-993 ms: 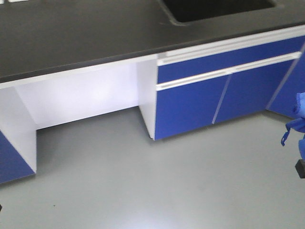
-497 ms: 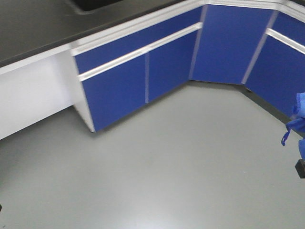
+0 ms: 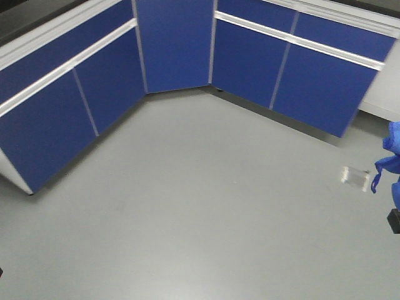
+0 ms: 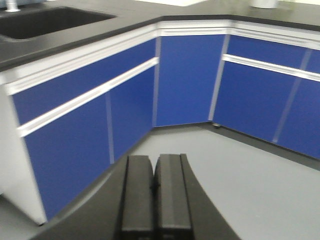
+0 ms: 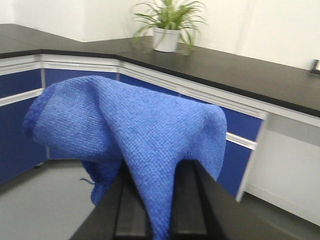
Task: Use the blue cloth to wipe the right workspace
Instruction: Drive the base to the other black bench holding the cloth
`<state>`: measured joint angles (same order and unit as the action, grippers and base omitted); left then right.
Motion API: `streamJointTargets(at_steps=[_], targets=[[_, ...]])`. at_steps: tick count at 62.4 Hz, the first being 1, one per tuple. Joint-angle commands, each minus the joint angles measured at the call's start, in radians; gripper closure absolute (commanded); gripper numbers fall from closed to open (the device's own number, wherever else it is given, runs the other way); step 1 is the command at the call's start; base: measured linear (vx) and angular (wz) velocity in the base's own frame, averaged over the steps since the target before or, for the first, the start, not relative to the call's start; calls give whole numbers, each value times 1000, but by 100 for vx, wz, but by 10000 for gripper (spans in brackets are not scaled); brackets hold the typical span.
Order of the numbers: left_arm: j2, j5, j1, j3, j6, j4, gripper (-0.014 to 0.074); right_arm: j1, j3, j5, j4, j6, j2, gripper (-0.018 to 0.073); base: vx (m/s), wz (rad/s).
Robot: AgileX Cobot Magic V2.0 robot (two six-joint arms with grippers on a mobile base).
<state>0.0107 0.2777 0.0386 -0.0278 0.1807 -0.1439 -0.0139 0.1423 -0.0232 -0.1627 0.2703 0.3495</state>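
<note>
The right workspace (image 5: 250,75), the black benchtop at two o'clock in the right wrist view, is well apart. The blue cloth (image 5: 135,120) hangs pinched in the right gripper (image 5: 150,172), mostly loose; a jolt could drop it, I'd say. The left gripper (image 4: 154,162) is pressed together, empty.

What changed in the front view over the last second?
The view swung right: the sink left the front view to the left, and the blue corner cabinets now fill it. Nothing was grasped or released. The blue cloth hangs at the same spot, right gripper shut on it.
</note>
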Motion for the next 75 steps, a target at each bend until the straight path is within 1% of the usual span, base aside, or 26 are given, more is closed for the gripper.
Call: streamJointTargets(at_steps=[1, 44, 75], targets=[[16, -79, 7, -30, 8, -1, 602, -4, 30, -92, 1, 7, 13, 559, -12, -49], [16, -79, 7, -30, 8, -1, 602, -4, 30, -92, 1, 7, 13, 559, -7, -47], [16, -79, 7, -30, 8, -1, 602, -4, 30, -92, 1, 7, 13, 559, 11, -57]])
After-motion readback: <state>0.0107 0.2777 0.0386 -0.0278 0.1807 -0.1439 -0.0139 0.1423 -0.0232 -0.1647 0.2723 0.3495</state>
